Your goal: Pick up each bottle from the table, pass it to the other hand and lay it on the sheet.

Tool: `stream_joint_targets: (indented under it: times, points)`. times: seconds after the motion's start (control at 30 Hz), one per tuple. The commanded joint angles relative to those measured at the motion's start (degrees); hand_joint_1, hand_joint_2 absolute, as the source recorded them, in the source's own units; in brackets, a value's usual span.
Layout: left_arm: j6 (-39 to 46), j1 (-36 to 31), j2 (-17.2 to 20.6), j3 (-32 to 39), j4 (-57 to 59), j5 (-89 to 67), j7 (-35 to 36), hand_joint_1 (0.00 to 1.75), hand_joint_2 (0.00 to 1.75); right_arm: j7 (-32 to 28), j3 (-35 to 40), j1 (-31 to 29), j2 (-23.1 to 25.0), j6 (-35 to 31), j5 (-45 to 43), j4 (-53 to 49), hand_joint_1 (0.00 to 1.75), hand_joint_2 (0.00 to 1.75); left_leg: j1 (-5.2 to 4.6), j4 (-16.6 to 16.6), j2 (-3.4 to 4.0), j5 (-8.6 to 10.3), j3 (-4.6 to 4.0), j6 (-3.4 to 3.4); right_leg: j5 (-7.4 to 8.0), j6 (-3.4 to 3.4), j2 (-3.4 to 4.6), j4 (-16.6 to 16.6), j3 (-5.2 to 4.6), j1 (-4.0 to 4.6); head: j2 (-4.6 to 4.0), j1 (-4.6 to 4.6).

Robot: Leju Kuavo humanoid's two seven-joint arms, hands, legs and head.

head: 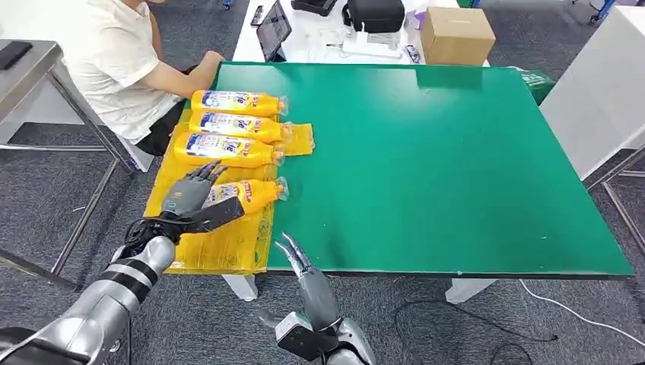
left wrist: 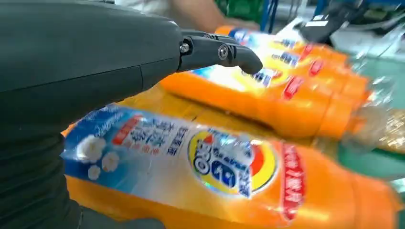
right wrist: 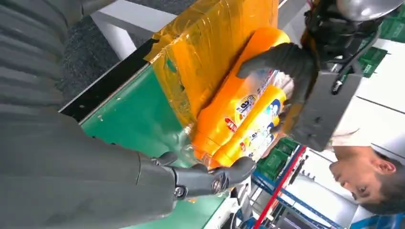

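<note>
Left hand (head: 192,194), lower left of frame: fingers open above the nearest bottle (head: 251,194) (over the yellow sheet (head: 228,247)). Right hand (head: 300,262), bottom centre: fingers extended, apart, holding nothing.

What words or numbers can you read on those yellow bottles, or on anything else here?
Nothing reads for certain.
Nearest bottle: round blue and yellow logo, red strip and white characters, all blurred.
Three bottles on the sheet: blue labels, print too small.
Cardboard box: no print visible.

4 orange bottles (head: 228,125) lying on yellow sheet (head: 228,243)
</note>
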Motion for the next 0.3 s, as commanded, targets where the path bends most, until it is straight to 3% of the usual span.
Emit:
stream_joint_targets:
  times: [0.03, 0.2, 0.3]
  points:
    - [-0.26, 1.41, 1.82, -0.08, -6.38, -0.09, 0.0, 0.0, 1.75, -0.02, -0.86, -0.47, -1.46, 0.03, 0.0, -0.22, 0.0, 1.75, 0.02, 0.0, 0.07, -0.04, 0.1, 0.08, -0.02, -0.11, 0.0, -0.02, 0.09, 0.06, 0.0, 0.0]
    - [-0.26, 1.41, 1.82, -0.08, -6.38, -0.09, 0.0, 0.0, 1.75, -0.02, -0.86, -0.47, -1.46, 0.03, 0.0, -0.22, 0.0, 1.75, 0.02, 0.0, 0.05, -0.06, 0.15, 0.1, -0.05, -0.13, -0.04, -0.03, 0.16, 0.06, 0.0, 0.0]
    - [2.5, 4.95, 3.46, 0.85, -14.62, 0.79, -3.13, 0.0, 1.75, -0.02, -1.1, 0.05, -1.69, -0.24, -0.01, -0.34, 0.0, 1.75, 0.02, -0.02, 0.11, -0.08, 0.18, 0.09, -0.04, -0.15, 0.03, -0.05, 0.18, 0.06, 0.0, 0.0]
